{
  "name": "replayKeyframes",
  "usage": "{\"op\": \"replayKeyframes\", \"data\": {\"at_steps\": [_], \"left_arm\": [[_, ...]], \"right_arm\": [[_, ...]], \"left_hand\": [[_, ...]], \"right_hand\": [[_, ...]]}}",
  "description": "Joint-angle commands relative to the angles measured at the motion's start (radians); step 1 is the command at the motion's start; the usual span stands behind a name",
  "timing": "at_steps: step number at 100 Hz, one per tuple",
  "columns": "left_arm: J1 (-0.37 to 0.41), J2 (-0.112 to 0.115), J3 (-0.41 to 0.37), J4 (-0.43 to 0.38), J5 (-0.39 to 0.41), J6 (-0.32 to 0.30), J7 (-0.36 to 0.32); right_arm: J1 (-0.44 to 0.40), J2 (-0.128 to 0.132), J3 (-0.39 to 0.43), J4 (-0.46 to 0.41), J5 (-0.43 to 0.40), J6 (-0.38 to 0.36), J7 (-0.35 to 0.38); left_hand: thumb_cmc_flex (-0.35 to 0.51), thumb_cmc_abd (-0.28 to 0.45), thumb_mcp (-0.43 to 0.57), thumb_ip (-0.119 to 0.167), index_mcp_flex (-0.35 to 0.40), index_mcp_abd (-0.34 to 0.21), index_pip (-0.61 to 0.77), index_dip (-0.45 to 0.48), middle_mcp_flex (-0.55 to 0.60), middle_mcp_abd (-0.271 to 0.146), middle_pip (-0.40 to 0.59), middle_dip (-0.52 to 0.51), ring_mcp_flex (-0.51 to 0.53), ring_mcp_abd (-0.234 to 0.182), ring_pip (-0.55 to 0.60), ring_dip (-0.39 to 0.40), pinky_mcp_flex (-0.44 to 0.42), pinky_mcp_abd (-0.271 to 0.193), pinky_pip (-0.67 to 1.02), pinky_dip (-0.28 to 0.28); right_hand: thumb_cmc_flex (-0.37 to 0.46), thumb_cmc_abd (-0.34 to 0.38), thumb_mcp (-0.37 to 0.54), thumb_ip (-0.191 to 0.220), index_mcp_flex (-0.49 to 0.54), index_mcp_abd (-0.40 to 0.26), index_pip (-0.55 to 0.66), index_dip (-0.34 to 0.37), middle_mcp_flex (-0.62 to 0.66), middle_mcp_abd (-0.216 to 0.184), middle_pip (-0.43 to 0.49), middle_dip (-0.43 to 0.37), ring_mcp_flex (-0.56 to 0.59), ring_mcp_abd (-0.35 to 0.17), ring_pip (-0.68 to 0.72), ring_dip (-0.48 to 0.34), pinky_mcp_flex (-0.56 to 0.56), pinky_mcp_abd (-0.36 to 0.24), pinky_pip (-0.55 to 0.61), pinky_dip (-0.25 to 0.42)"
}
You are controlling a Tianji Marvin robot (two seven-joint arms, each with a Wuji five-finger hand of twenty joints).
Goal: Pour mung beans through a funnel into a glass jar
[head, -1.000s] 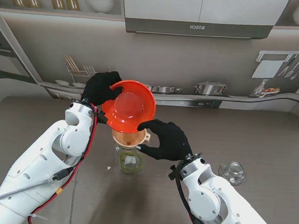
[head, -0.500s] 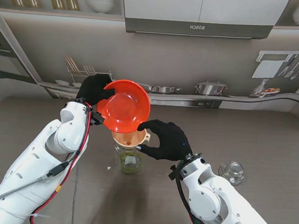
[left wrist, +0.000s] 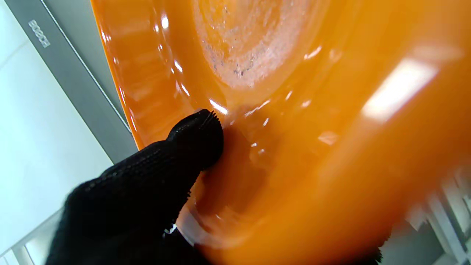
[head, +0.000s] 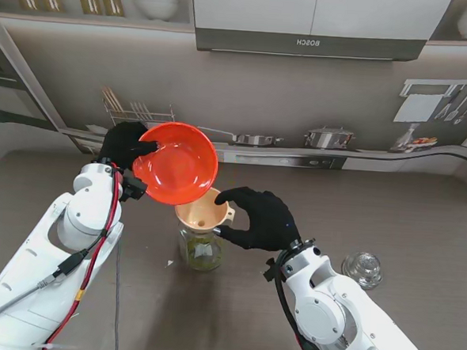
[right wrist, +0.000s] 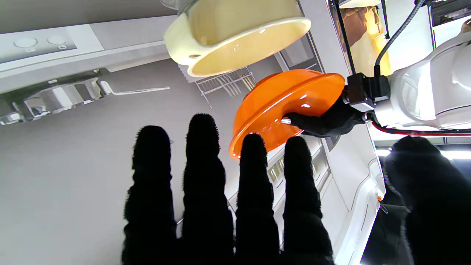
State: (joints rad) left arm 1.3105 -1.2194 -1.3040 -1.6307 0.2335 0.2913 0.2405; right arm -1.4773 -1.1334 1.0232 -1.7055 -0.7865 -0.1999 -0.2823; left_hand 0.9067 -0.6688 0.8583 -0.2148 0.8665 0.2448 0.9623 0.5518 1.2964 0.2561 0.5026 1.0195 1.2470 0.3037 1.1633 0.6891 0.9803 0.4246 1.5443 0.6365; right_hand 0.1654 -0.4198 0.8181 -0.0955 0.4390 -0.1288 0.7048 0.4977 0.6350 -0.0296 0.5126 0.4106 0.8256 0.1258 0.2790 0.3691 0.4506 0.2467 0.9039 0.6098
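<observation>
Mung beans (head: pixel 201 255) lie in the bottom of one glass jar (head: pixel 200 249), which stands on the table (head: pixel 390 208) near the middle, with one beige funnel (head: pixel 203 211) seated in its mouth. Since a second ago the orange bowl (head: pixel 175 163) has swung off to the left: it was tipped right over the funnel, and now it sits up and to the left of it, with only its lower right rim near the funnel's edge. The left arm has drawn back to the left with it. The jar, the funnel and the right hand have kept their places.

The bowl is tilted so its inside faces me, and that inside looks bare, apart from a dusty film on the bottom in the left wrist view (left wrist: pixel 250 48). The left hand (head: pixel 124 143) grips the bowl by its left rim, one black-gloved fingertip (left wrist: pixel 200 132) pressed against the inner wall. The right hand (head: pixel 261 219) hovers just right of the funnel, fingers (right wrist: pixel 206 176) straight and spread, thumb apart, curled near the funnel's rim; whether it touches is hard to tell.

One glass lid (head: pixel 362 268) lies on the table well to the right of the jar. Counted: one bowl, one funnel, one jar, one lid, two hands.
</observation>
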Motion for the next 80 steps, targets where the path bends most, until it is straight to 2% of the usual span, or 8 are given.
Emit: {"op": "replayKeyframes", "data": {"at_steps": [1, 47, 68, 80], "left_arm": [[0.016, -0.006, -0.019, -0.010, -0.011, 0.015, 0.003], [0.131, -0.019, -0.146, -0.015, -0.017, 0.049, 0.079], [0.167, -0.029, -0.180, -0.010, -0.035, 0.050, 0.118], [0.184, -0.029, -0.187, 0.001, -0.034, 0.059, 0.117]], "right_arm": [[-0.004, -0.001, 0.000, -0.002, 0.000, 0.000, 0.015], [-0.002, 0.000, -0.004, 0.002, 0.001, -0.002, 0.023], [-0.001, 0.001, -0.007, 0.004, 0.000, -0.002, 0.023], [-0.001, 0.000, -0.009, 0.005, 0.001, -0.002, 0.023]], "left_hand": [[0.102, 0.035, 0.068, 0.018, 0.060, -0.037, 0.031, 0.029, 0.057, 0.023, 0.008, -0.008, 0.018, 0.038, 0.029, 0.002, 0.039, 0.010, 0.005, 0.002], [0.108, 0.033, 0.069, 0.021, 0.069, -0.030, 0.014, 0.039, 0.059, 0.032, 0.007, -0.008, 0.017, 0.051, 0.030, 0.003, 0.039, 0.028, 0.005, 0.004], [0.110, 0.032, 0.069, 0.021, 0.071, -0.027, 0.009, 0.042, 0.059, 0.035, 0.006, -0.008, 0.017, 0.056, 0.029, 0.004, 0.039, 0.032, 0.004, 0.004], [0.112, 0.034, 0.069, 0.022, 0.070, -0.026, 0.008, 0.043, 0.058, 0.036, 0.005, -0.007, 0.016, 0.061, 0.027, 0.003, 0.039, 0.035, 0.004, 0.004]], "right_hand": [[-0.029, 0.022, 0.003, 0.017, -0.021, -0.002, -0.002, -0.011, -0.020, -0.011, 0.000, -0.009, -0.014, 0.001, -0.004, -0.010, -0.013, 0.027, -0.013, -0.002], [-0.030, 0.023, 0.003, 0.017, -0.022, -0.004, -0.002, -0.011, -0.020, -0.011, -0.001, -0.009, -0.013, 0.000, -0.003, -0.009, -0.013, 0.025, -0.013, -0.001], [-0.029, 0.023, 0.003, 0.017, -0.022, -0.004, -0.002, -0.011, -0.021, -0.010, 0.000, -0.009, -0.013, -0.003, -0.003, -0.009, -0.013, 0.027, -0.013, -0.001], [-0.029, 0.023, 0.004, 0.018, -0.022, -0.003, -0.002, -0.011, -0.021, -0.010, 0.000, -0.009, -0.013, -0.001, -0.003, -0.009, -0.013, 0.027, -0.013, -0.001]]}}
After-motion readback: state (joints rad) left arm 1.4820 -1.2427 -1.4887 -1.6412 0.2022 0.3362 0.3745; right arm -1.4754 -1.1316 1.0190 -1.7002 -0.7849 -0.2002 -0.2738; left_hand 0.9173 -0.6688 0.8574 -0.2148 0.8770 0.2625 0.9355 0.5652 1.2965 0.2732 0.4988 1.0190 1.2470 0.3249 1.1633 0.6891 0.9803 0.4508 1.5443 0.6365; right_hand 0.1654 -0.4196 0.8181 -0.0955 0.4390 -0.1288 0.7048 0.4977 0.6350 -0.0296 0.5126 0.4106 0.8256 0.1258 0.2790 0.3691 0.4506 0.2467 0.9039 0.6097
